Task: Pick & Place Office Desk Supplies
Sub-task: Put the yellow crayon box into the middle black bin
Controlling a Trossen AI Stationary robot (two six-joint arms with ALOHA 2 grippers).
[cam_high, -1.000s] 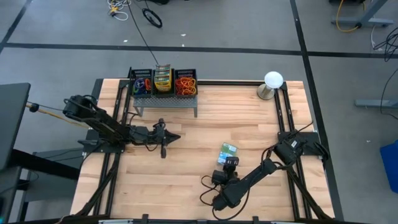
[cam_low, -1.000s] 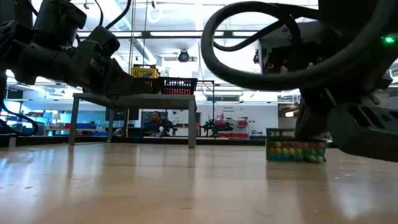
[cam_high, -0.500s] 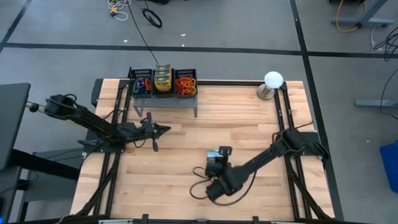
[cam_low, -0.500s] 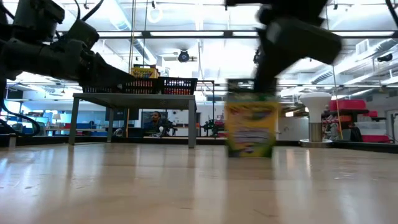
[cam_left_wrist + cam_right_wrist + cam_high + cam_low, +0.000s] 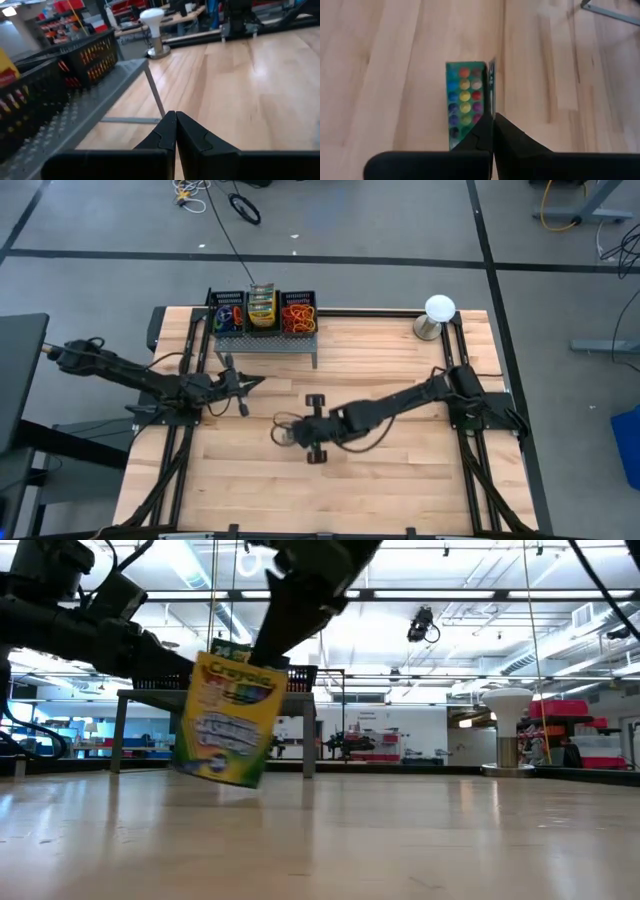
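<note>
A yellow-and-green crayon box (image 5: 228, 720) hangs tilted above the table's middle, with my right gripper (image 5: 493, 117) shut on it from above. The right wrist view looks down on the box's face of coloured dots (image 5: 465, 100). More crayon boxes (image 5: 262, 310) and rubber bands (image 5: 298, 314) fill black baskets on a grey rack (image 5: 266, 342) at the far edge. My left gripper (image 5: 175, 116) is shut on nothing, level, near the rack's left front leg (image 5: 222, 360). My right gripper pinches the crayon box at its top end, by a thin edge (image 5: 491, 87) beside the dotted face. The fingers (image 5: 285, 625) come slanting down from above and from the table's right. The box hangs below them, tilted and clear of the table.
A white ball on a metal base (image 5: 438, 315) stands at the far right corner. Black frame rails (image 5: 455, 370) run along the table's left and right sides. Bare wood (image 5: 400, 470) lies across the near half.
My right gripper has swung toward the table's left edge and risen, tipping to point more downward. The crayon box, lying flat a second ago, stood on end and now hangs tilted, clear of the wood. My left gripper has drawn back toward the left edge and rolled.
</note>
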